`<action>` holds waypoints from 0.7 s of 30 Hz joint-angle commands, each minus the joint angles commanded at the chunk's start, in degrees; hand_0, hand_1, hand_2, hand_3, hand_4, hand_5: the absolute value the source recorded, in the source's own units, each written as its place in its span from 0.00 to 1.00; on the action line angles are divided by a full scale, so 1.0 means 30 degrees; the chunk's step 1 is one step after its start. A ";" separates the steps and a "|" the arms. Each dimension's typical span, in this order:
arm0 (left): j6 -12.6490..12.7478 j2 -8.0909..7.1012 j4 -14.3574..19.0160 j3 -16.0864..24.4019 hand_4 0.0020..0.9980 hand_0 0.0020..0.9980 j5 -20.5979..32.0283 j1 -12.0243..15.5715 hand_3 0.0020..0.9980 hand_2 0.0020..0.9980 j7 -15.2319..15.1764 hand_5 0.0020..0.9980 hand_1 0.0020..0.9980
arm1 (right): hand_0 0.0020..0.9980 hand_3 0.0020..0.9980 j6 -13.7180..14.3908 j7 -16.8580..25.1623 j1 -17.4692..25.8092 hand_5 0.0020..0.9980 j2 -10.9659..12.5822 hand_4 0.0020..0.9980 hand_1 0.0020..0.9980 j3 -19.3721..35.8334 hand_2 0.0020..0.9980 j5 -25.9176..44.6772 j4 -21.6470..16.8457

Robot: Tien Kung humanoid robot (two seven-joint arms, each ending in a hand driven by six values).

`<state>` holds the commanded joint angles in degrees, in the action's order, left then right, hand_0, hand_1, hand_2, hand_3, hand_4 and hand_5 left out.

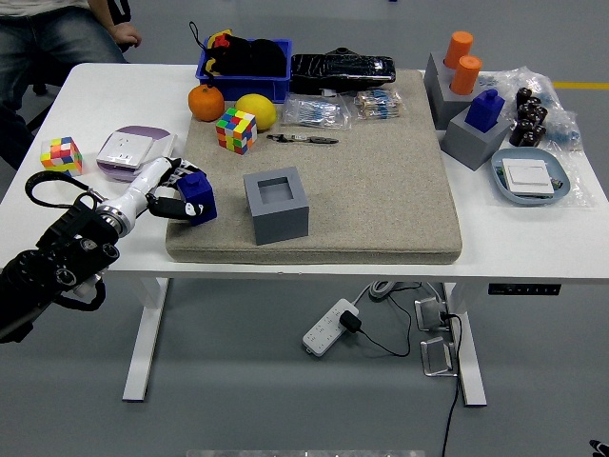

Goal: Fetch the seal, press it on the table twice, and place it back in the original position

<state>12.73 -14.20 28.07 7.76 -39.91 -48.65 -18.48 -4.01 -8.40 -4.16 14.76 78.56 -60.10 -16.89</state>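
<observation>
The left hand [166,193] is gripping the blue seal [197,196] at the left of the frame, its black fingers [169,205] curling around the seal's left side. The seal is sitting low at the left edge of the beige mat [381,181], seemingly pressing down there, slightly tilted. The black left arm is coming in from the lower left corner.

Just right of the seal, the grey holder block [276,204] is standing on the mat with its square recess showing empty. Above the seal, in the upper left, a coloured cube [235,129], an orange [205,102] and a lemon [255,109] are lying in front of a blue bin [243,67]. Left of the hand, a white and purple box [131,152] and a second coloured cube [59,155] are resting on the white table [95,95]. Nothing is standing between the seal and the holder block.

At the upper right, another blue seal [485,107] is sitting in its own grey block [468,141].
</observation>
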 joint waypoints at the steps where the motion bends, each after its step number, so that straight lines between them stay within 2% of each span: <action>1: 0.0003 0.0066 -0.0077 -0.0179 0.69 0.64 0.0107 -0.0005 0.59 0.43 -0.0001 0.00 0.47 | 0.80 0.68 -0.0005 -0.0006 -0.0009 0.50 -0.0005 0.72 0.71 0.0004 0.67 -0.0007 0.0003; 7: 0.0025 0.0196 -0.0178 -0.0470 0.68 0.64 0.0304 -0.0015 0.59 0.42 0.0004 0.00 0.47 | 0.80 0.68 -0.0005 -0.0012 -0.0021 0.50 -0.0007 0.72 0.71 0.0012 0.67 0.0011 -0.0006; 21: 0.0078 0.0121 -0.0061 -0.0561 0.71 0.64 0.0377 0.0030 0.59 0.42 -0.0075 0.00 0.47 | 0.80 0.68 0.0022 0.0010 -0.0001 0.50 0.0001 0.72 0.71 -0.0148 0.67 0.0059 -0.0024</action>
<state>12.97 -13.84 27.88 6.08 -38.78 -48.56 -18.70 -3.95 -8.37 -4.17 14.76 78.12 -59.92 -16.96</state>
